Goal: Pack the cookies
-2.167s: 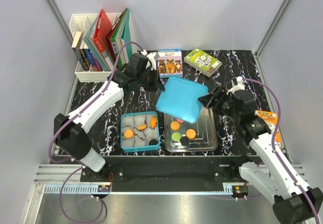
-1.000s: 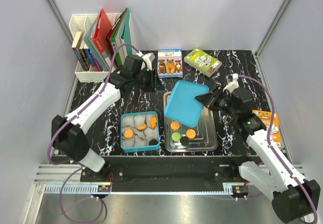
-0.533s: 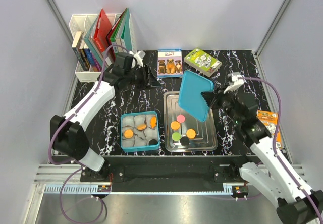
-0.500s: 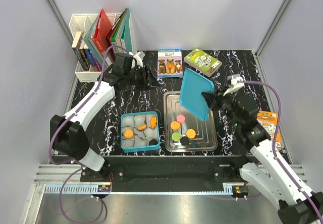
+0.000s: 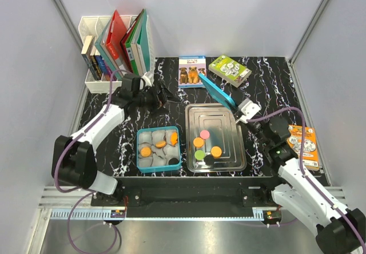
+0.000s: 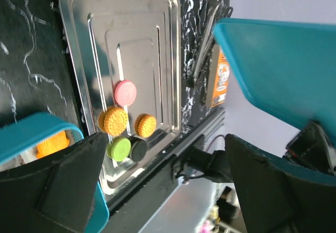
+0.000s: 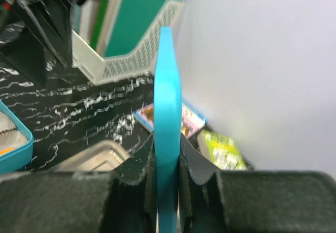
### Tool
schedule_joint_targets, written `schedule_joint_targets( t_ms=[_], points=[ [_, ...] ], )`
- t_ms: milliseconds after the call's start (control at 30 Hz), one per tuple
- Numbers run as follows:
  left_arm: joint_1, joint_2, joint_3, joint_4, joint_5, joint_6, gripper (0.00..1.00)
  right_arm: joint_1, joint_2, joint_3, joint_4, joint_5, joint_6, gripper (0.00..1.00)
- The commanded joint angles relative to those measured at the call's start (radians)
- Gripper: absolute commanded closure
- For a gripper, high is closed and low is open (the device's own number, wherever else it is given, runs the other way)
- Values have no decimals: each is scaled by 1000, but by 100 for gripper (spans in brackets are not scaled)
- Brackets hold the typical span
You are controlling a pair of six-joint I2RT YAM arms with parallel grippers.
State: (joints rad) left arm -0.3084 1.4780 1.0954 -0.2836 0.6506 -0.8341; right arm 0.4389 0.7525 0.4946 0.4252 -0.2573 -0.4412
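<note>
Right gripper (image 5: 235, 104) clamps the teal lid (image 5: 216, 89) by its rim, edge-on above the far right corner of the metal tray (image 5: 193, 114). Left gripper (image 5: 162, 96) stands wide open and empty over the bench (image 5: 269, 76), near the file rack (image 5: 97, 85). A dog-picture box (image 5: 192, 71) and a green box (image 5: 229, 70) line the back edge. The cookies (image 5: 206, 145) lie on the tray's near half, below the lid; others sit among paper cups (image 5: 147, 137) in the teal tin (image 5: 139, 154).

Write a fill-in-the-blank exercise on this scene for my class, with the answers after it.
The right gripper is shut on the teal ____. The left gripper stands ____ and holds nothing. The metal tray holds ____ cookies.
Missing words: lid; open; five.
</note>
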Motion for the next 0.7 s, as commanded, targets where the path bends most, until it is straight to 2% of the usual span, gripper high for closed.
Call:
schedule_joint_targets(
  t_ms=[0,67,200,300,367,467,533,600,667],
  points=[
    [23,-114,-61,233,46,-148,1,8,-30,120,84,-216,-158,100],
    [25,-104,-40,256,55,-171,1,8,-42,143,-5,-337,-255,100],
    [25,-39,9,281,113,-255,1,23,-54,185,-135,-447,-346,100],
    [25,-21,-23,397,138,-338,1,55,-93,173,-271,-447,-479,100],
    [26,-39,-105,554,139,-436,1,61,-131,148,-353,-441,-603,100],
    [29,-50,-131,658,161,-464,1,61,-195,115,-466,-412,-720,100],
    [29,-39,-112,666,231,-448,1,63,-241,107,-543,-393,-792,100],
    [28,-10,-112,748,326,-470,1,63,-269,102,-591,-381,-812,100],
    [29,-4,-141,874,363,-536,1,63,-307,99,-611,-361,-835,100]
  ],
)
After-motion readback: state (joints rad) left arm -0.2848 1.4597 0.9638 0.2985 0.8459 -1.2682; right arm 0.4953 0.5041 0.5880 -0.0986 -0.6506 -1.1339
